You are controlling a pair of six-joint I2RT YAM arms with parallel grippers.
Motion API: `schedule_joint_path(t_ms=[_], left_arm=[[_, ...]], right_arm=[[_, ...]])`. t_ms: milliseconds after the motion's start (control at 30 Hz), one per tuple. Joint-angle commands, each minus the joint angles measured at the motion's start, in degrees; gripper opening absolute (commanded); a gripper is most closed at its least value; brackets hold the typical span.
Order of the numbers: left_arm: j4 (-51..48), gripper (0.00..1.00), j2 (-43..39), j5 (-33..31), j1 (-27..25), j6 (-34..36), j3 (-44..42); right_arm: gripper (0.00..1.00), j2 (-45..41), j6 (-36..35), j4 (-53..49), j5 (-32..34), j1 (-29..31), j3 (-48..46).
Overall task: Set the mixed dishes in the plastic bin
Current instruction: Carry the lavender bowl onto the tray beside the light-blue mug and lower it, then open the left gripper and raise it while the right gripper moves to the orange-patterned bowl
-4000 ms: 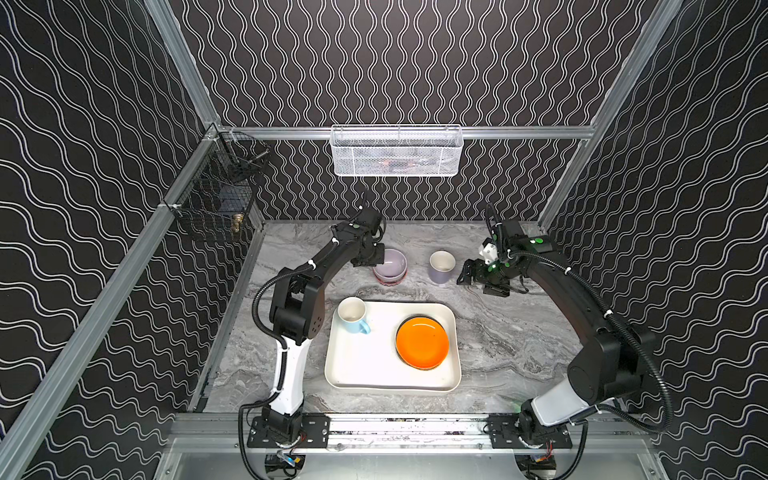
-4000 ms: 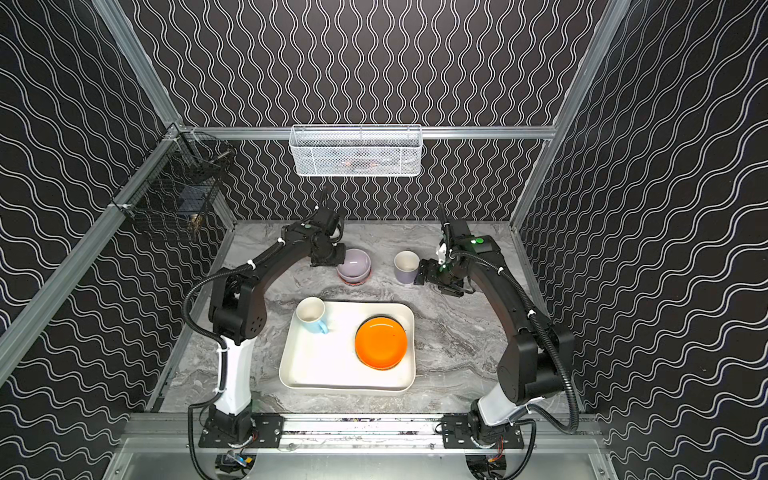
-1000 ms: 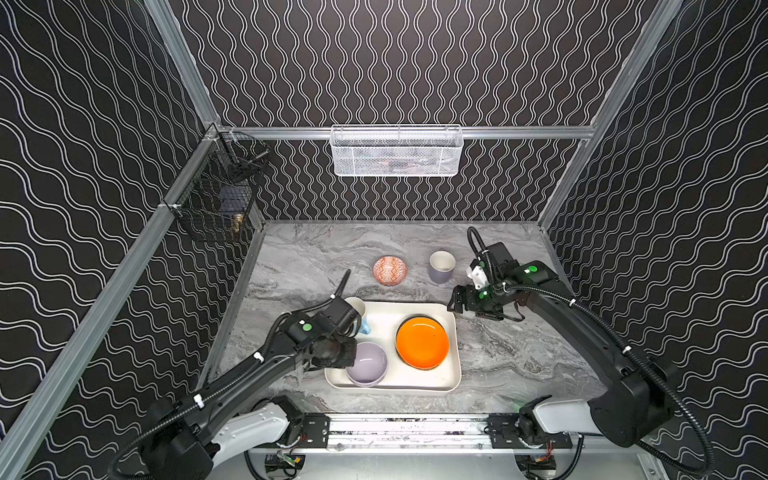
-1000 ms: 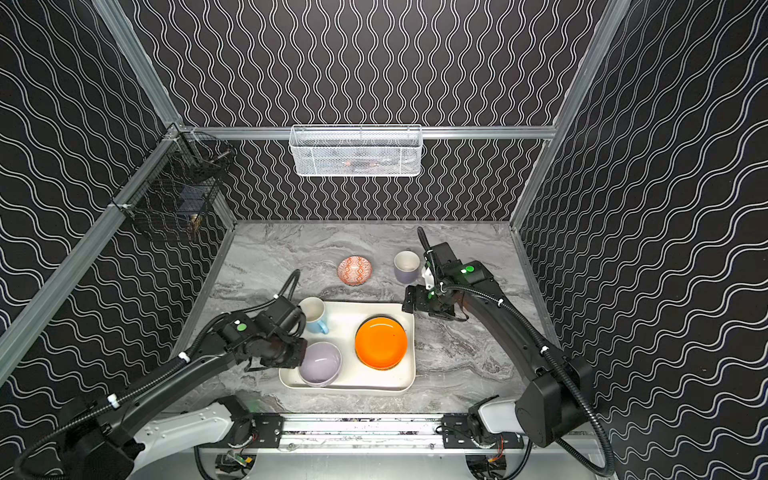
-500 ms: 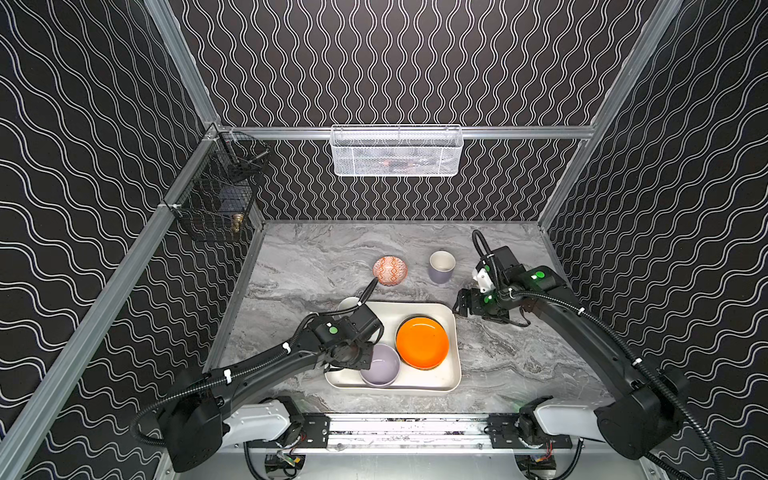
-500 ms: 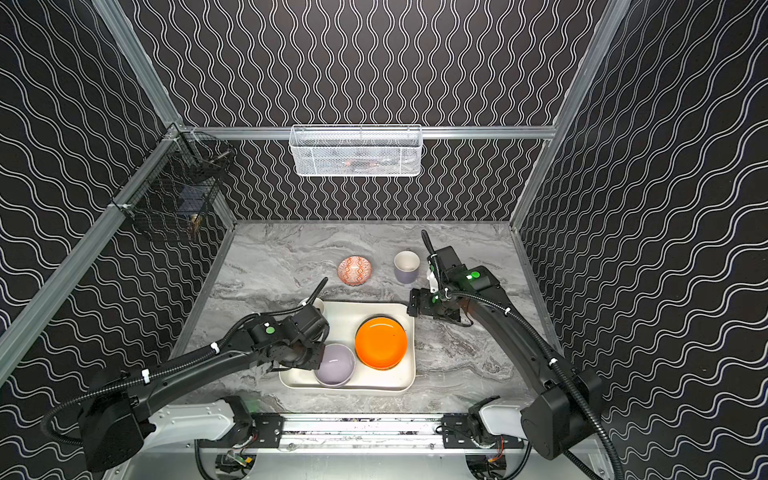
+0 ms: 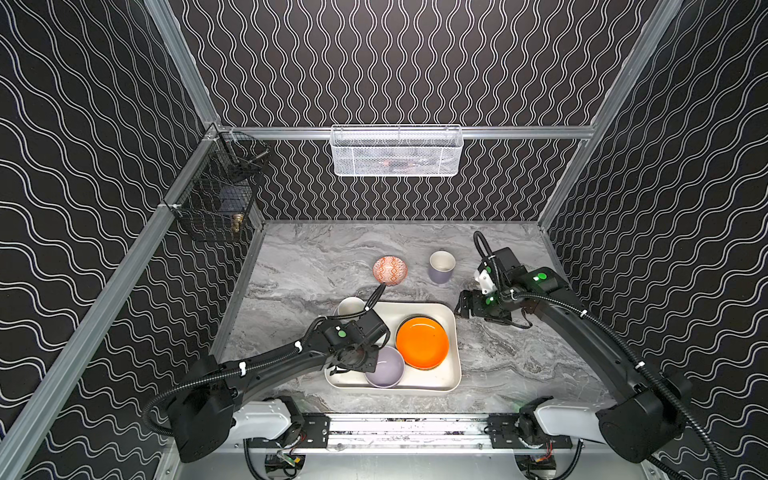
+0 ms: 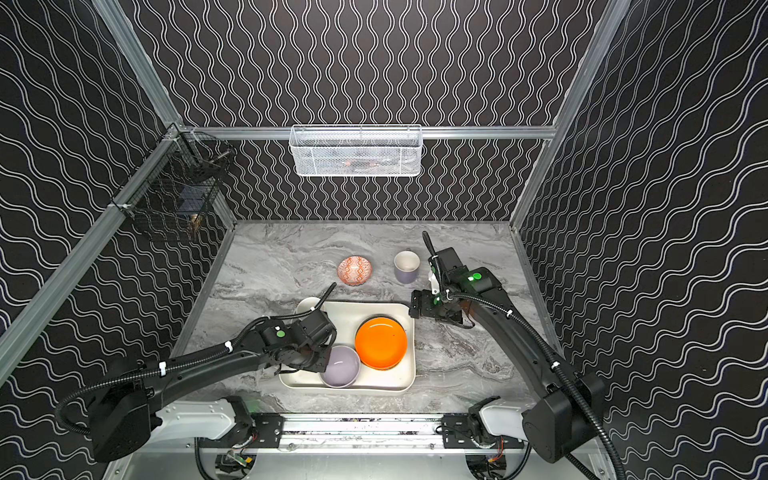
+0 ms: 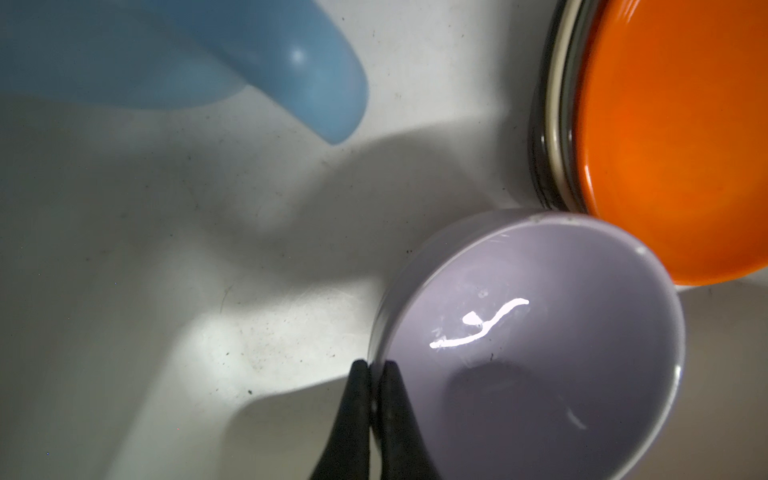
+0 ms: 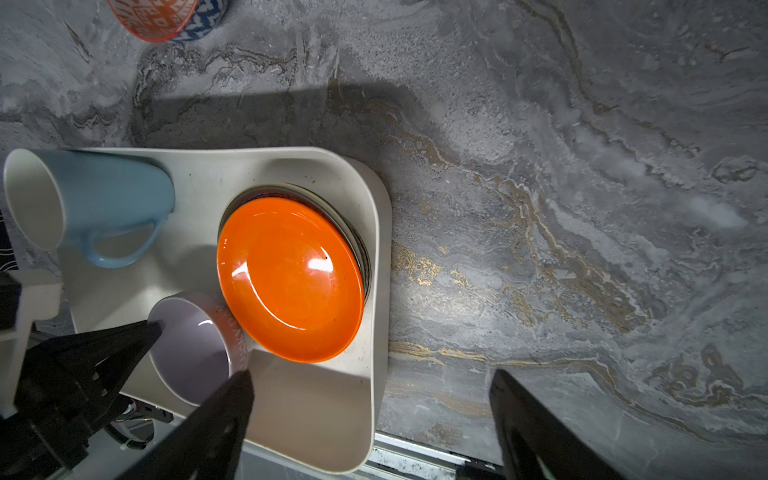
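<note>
The cream-white plastic bin (image 7: 428, 380) (image 8: 395, 380) lies at the table's front. Inside it, my left gripper (image 9: 376, 368) (image 7: 369, 360) is shut on the rim of the lavender bowl (image 9: 540, 353) (image 7: 385, 366) (image 10: 191, 353). The bowl is tilted and touches the orange plate (image 7: 422, 343) (image 9: 673, 145), which tops a stack of plates. A light blue mug (image 10: 104, 203) (image 7: 350, 306) stands upright in the bin's far left corner. The red-orange patterned bowl (image 7: 389, 270) and the lavender-grey mug (image 7: 441, 267) stand on the table behind the bin. My right gripper (image 10: 372, 378) (image 7: 461, 307) hangs open and holds nothing, by the bin's far right corner.
A white wire-mesh basket (image 7: 397, 151) hangs on the back wall and a black wire basket (image 7: 216, 199) on the left wall. Grey marble table (image 7: 519, 361) stretches right of the bin. Patterned walls close in three sides.
My left gripper has carried the lavender bowl from the far table into the bin and, in the last second, slid it right against the orange plate. The right gripper has moved a little toward the front.
</note>
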Motion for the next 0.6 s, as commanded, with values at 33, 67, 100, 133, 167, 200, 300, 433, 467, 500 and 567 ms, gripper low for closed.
schedule_joint_path(t_ms=[33, 67, 100, 133, 167, 200, 300, 433, 467, 500, 567], left_arm=[[1.79, 0.23, 1.04, 0.04, 0.0, -0.3, 0.08], [1.35, 0.29, 1.06, -0.13, 0.03, -0.31, 0.35], [0.73, 0.36, 0.93, -0.56, -0.03, -0.18, 0.78], [0.12, 0.42, 0.75, -1.06, -0.02, -0.17, 1.2], [-0.63, 0.49, 0.27, -1.43, 0.01, -0.09, 1.65], [-1.43, 0.54, -0.11, -1.96, 0.03, -0.05, 2.38], [-4.43, 0.62, -1.0, -2.63, -0.03, 0.3, 5.41], [-9.96, 0.66, -2.4, -3.59, -0.01, 1.06, 12.19], [-11.49, 0.68, -2.67, -4.66, 0.07, 1.33, 14.18], [-13.11, 0.71, -2.73, -6.02, 0.32, 1.95, 16.84], [-16.19, 0.77, -2.09, -8.49, 1.61, 3.5, 22.31]], right_arm=[[0.9, 0.24, -0.03, -1.14, 0.42, 0.05, 0.69], [0.9, 0.47, -0.13, -1.19, 0.43, 0.05, 0.96], [0.9, 0.73, -0.21, -1.16, 0.43, 0.05, 1.26], [0.9, 0.96, -0.33, -1.1, 0.43, 0.01, 1.47], [0.9, 1.3, -0.44, -0.92, 0.43, 0.05, 1.78], [0.9, 1.73, -0.52, -0.68, 0.26, 0.05, 2.08], [0.89, 3.71, -1.11, 0.29, -0.79, 0.05, 3.69], [0.8, 8.73, -1.68, 1.56, -1.55, 0.05, 8.23], [0.78, 10.13, -1.84, 2.01, -1.91, 0.05, 9.62], [0.75, 12.36, -1.79, 2.49, -2.41, 0.05, 11.45], [0.69, 16.51, -1.82, 3.47, -3.75, 0.04, 15.44]])
